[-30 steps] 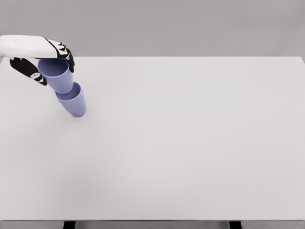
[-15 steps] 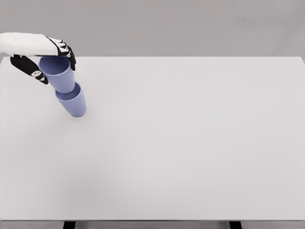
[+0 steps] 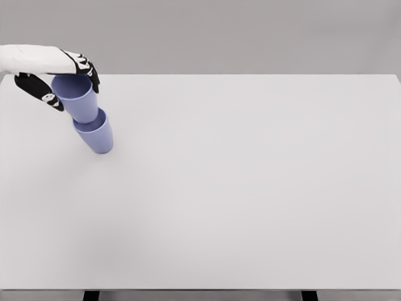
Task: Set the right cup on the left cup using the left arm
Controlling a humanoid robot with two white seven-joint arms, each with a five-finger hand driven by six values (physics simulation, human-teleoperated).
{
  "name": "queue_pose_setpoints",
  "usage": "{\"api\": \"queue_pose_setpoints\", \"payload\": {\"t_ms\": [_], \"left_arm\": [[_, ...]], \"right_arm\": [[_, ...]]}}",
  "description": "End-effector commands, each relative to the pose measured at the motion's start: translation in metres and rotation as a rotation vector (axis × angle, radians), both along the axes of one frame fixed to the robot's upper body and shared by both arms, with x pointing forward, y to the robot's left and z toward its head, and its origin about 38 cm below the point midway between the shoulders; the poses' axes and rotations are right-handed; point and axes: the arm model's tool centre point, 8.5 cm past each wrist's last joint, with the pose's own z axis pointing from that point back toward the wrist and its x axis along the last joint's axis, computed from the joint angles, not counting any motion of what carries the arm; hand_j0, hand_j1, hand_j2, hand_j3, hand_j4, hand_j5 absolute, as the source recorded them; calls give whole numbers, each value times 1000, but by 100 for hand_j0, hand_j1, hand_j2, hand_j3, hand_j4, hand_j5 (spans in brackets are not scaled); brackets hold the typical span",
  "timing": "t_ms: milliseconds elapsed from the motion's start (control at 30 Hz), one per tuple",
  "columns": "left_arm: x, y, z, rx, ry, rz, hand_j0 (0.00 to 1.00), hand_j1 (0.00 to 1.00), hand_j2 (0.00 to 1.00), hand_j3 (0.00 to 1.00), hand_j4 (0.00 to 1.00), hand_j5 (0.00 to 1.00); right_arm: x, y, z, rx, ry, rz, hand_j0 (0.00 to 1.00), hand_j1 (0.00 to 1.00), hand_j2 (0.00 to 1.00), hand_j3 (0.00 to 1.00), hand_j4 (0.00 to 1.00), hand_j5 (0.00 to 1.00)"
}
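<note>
Blue upper cup (image 3: 78, 98), gripped by left robot hand (image 3: 55, 74), is at lower cup's mouth, not yet nested in it.

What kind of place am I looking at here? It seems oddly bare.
Most likely a computer-simulated test bench, not a real room: a plain white table against a blank grey wall, two identical blue cups one above the other near its far left corner, and a white robot hand gripping the upper cup.

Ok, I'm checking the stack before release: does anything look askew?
Yes. The upper cup is held at the mouth of, not yet nested in, the lower cup at the table's far left, off to the left of it, with the left hand gripping its rim.
</note>
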Motion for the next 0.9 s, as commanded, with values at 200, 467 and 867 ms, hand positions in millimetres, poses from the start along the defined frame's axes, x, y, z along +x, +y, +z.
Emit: {"api": "queue_pose_setpoints", "payload": {"t_ms": [200, 467, 867], "left_arm": [[5, -7, 1, -9, -3, -5, 40, 40, 40, 40, 40, 40], [3, -6, -2, -13, 6, -4, 40, 40, 40, 40, 40, 40], [3, -5, -3, -12, 7, -2, 41, 41, 41, 41, 41, 41]], "right_arm": [[0, 0, 0, 1, 0, 1, 100, 100, 100, 100, 100, 100], [0, 0, 0, 1, 0, 1, 100, 100, 100, 100, 100, 100], [0, 0, 0, 1, 0, 1, 100, 100, 100, 100, 100, 100]]}}
